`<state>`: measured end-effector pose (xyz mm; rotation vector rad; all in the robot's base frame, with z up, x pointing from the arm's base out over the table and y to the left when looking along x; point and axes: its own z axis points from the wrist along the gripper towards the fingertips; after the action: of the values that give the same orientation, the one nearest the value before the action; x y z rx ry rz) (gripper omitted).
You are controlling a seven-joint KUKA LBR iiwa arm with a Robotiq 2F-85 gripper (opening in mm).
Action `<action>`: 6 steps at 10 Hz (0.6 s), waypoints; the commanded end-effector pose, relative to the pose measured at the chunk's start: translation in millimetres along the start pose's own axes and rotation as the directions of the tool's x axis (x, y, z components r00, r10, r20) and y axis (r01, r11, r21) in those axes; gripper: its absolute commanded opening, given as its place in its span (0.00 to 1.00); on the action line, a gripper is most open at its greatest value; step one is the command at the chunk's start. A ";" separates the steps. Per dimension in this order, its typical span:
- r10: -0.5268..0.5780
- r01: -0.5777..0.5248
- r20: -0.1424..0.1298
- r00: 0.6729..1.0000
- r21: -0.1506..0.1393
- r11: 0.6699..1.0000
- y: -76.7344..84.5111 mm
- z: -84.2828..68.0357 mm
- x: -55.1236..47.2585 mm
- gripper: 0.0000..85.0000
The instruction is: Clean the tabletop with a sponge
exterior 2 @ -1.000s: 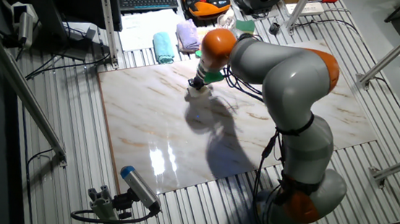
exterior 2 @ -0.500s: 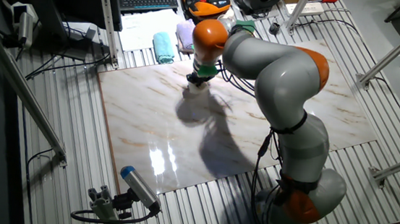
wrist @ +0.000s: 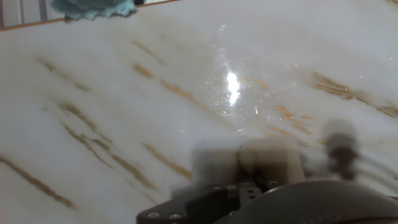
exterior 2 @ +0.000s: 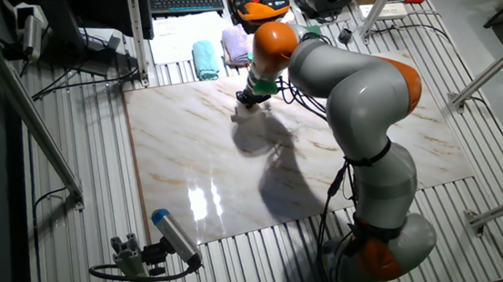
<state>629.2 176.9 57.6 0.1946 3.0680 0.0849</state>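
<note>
one arm, one sponge, one marble tabletop.
the gripper (exterior 2: 251, 102) is down at the far edge of the tabletop (exterior 2: 231, 171), apparently clamped on the cream sponge (wrist: 249, 160), though the hand view is blurred. the sponge presses on the slab. two folded cloths lie beyond the far edge: one teal cloth (exterior 2: 206, 59), one lilac cloth (exterior 2: 235, 44).

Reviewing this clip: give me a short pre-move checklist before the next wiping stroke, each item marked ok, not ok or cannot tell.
1. Sponge at the gripper: ok, cream block sits at the fingers in the hand view.
2. Grip firm: cannot tell, the fingers are blurred.
3. Sponge pressed on the tabletop: cannot tell.
4. Slab ahead free of objects: ok, bare marble.
5. Teal cloth off the slab: ok, beyond its far edge.
</note>
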 end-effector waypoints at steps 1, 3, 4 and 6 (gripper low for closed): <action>0.008 -0.009 0.010 1.000 0.017 1.000 0.0 0.0 0.0 0.00; -0.007 0.006 0.030 1.000 0.031 0.999 0.0 0.0 0.0 0.00; 0.004 -0.005 0.027 1.000 0.010 1.000 0.0 0.0 0.0 0.00; 0.004 -0.004 0.013 1.000 0.009 1.000 0.0 0.0 0.0 0.00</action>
<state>629.2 176.9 57.5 0.2003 3.0560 0.0648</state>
